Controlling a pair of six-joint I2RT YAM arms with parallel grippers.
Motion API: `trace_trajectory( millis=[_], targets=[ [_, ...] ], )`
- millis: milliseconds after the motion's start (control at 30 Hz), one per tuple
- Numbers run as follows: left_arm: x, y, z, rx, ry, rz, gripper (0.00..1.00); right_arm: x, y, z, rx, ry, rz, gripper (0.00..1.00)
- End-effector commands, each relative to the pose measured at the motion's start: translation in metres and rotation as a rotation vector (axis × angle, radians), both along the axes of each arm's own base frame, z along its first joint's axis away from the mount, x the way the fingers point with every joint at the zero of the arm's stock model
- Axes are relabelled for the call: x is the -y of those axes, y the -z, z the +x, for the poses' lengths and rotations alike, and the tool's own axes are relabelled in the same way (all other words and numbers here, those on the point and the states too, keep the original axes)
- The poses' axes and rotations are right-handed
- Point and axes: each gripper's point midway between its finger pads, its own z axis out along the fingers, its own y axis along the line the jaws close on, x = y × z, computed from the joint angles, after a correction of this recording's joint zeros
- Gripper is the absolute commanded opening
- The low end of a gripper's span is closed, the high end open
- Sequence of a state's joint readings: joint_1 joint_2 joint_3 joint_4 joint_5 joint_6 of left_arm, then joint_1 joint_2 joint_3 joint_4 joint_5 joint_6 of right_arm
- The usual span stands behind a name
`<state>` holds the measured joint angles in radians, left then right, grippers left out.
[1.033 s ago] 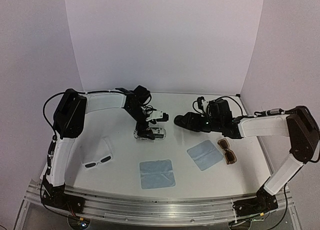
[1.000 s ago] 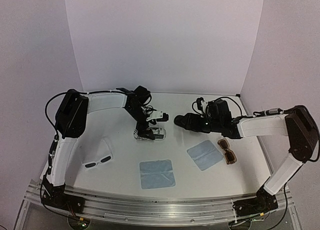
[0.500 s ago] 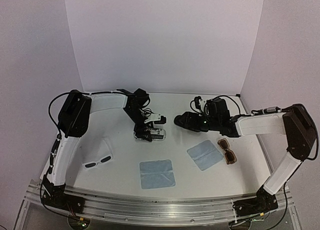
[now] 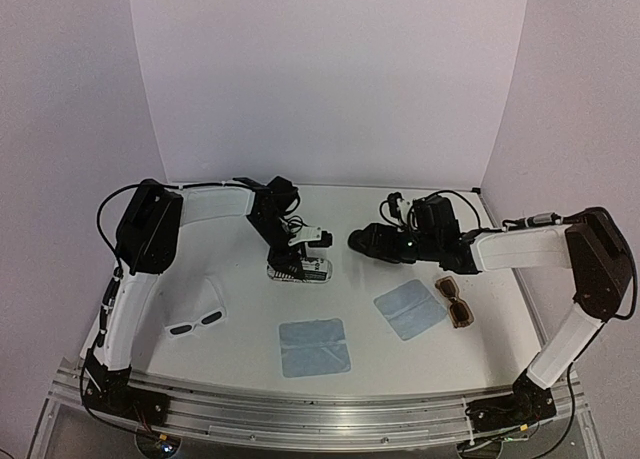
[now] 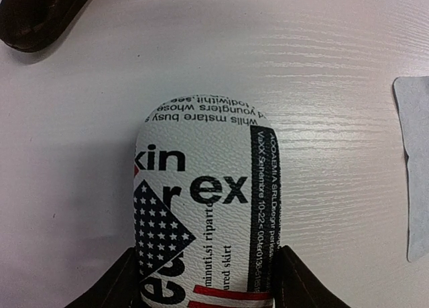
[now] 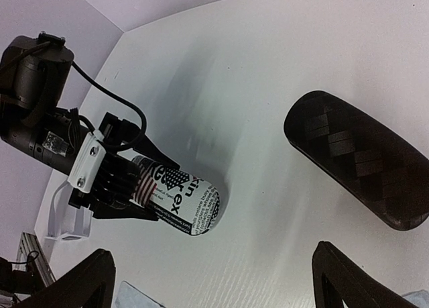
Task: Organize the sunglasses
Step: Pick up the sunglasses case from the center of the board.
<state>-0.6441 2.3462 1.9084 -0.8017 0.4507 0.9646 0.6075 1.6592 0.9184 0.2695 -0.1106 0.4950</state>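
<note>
The white sunglasses (image 4: 197, 324) lie at the near left of the table. The brown sunglasses (image 4: 456, 300) lie at the right. Neither gripper touches them. My left gripper (image 4: 296, 256) is shut on one end of a stripe-patterned printed case (image 4: 305, 270), which rests on the table; both fingers (image 5: 117, 288) press its sides (image 5: 204, 214). My right gripper (image 4: 385, 246) is open and empty, low over the table beside a black case (image 4: 358, 240). In the right wrist view the black case (image 6: 358, 160) lies ahead at the right and the patterned case (image 6: 181, 202) ahead at the left.
Two light-blue cloths lie near the front, one at the middle (image 4: 313, 346) and one to its right (image 4: 410, 309), next to the brown sunglasses. White walls close the back and both sides.
My left gripper has sunk and turned slightly on the patterned case, which shifted a little nearer. My right arm has edged slightly left.
</note>
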Motion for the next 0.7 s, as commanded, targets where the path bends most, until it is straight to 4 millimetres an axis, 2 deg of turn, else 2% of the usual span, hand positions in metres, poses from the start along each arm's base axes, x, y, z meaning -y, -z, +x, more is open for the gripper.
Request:
trace_trajectory(
  millis=[0, 167, 267, 300, 433, 667],
  targets=[
    [-0.006, -0.003, -0.002, 0.022, 0.005, 0.005, 0.45, -0.011, -0.022, 0.003, 0.044, -0.03, 0.045, 0.98],
    [-0.006, -0.013, -0.001, 0.052, 0.007, -0.014, 0.26, -0.013, -0.024, 0.002, 0.043, -0.039, 0.056, 0.98],
    [-0.004, -0.018, 0.003, 0.035, -0.037, -0.018, 0.03, -0.017, -0.022, 0.0, 0.029, -0.059, 0.077, 0.98],
    [-0.003, -0.018, 0.004, 0.018, -0.065, -0.016, 0.01, -0.02, -0.021, -0.002, 0.021, -0.072, 0.087, 0.98],
    [-0.001, -0.028, 0.003, -0.109, -0.18, -0.059, 0.0, -0.03, -0.018, -0.009, -0.002, -0.106, 0.121, 0.98],
    [-0.004, -0.064, 0.008, -0.37, -0.479, -0.231, 0.0, -0.046, -0.012, -0.019, -0.037, -0.115, 0.225, 0.97]
  ],
)
